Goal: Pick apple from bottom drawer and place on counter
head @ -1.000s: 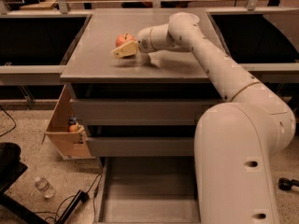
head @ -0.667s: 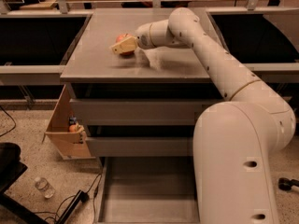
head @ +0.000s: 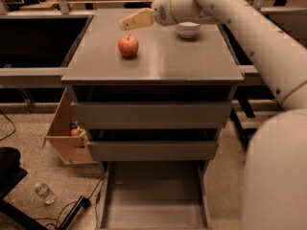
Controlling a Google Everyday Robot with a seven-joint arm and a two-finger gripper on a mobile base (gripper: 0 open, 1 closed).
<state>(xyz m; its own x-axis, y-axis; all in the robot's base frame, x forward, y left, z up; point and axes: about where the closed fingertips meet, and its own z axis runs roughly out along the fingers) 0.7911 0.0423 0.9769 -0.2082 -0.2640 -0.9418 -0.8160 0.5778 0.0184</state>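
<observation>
While the apple sits loose on the counter, toward its left side, the gripper hangs above the counter's back-left part, not touching the fruit. Honestly can't tell if the claw is open or closed. A white bowl sits at the counter's back, and the bottom drawer is pulled out below the counter.

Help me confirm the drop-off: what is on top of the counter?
The apple and a white bowl rest on the counter; the gripper hovers above the apple, apart. The arm hides the bowl's top.
</observation>
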